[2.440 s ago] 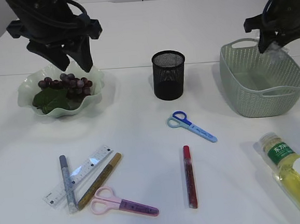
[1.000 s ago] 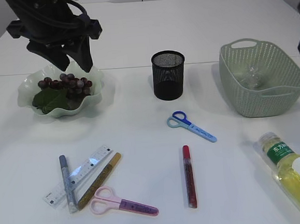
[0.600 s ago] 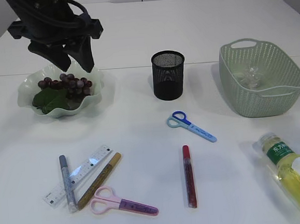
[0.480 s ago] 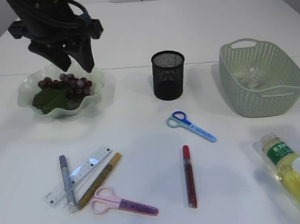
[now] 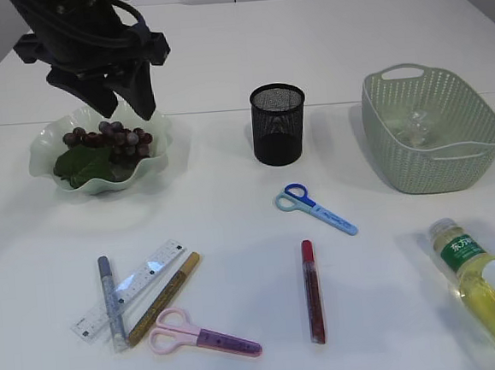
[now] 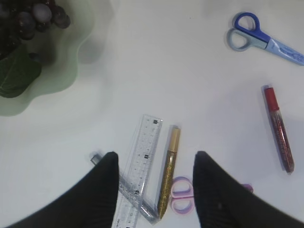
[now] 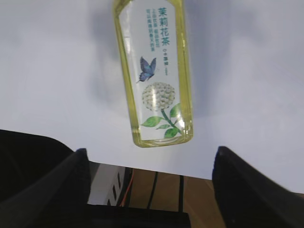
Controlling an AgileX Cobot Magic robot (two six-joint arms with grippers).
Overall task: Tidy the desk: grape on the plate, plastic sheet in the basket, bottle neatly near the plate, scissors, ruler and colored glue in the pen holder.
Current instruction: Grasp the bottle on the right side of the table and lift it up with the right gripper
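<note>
Yellow tea bottle (image 5: pixel 489 294) lies near right on the white worktop (image 5: pixel 232 212), under the right gripper's (image 7: pixel 149 164) wide-apart, empty jaws. The left gripper (image 6: pixel 154 190), jaws apart and empty, hangs over the green plate, behind the clear ruler (image 6: pixel 141 168) and gold glue pen (image 6: pixel 168 171).

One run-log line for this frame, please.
grape: on plate | plastic sheet: in basket | bottle: lying, ungrasped | pen holder: empty | both hands open

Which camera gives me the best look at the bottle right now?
The right wrist view: the bottle lies below the camera, label fully readable. The exterior view shows only its cap end, cut off at the frame corner. The left wrist view misses it.
</note>
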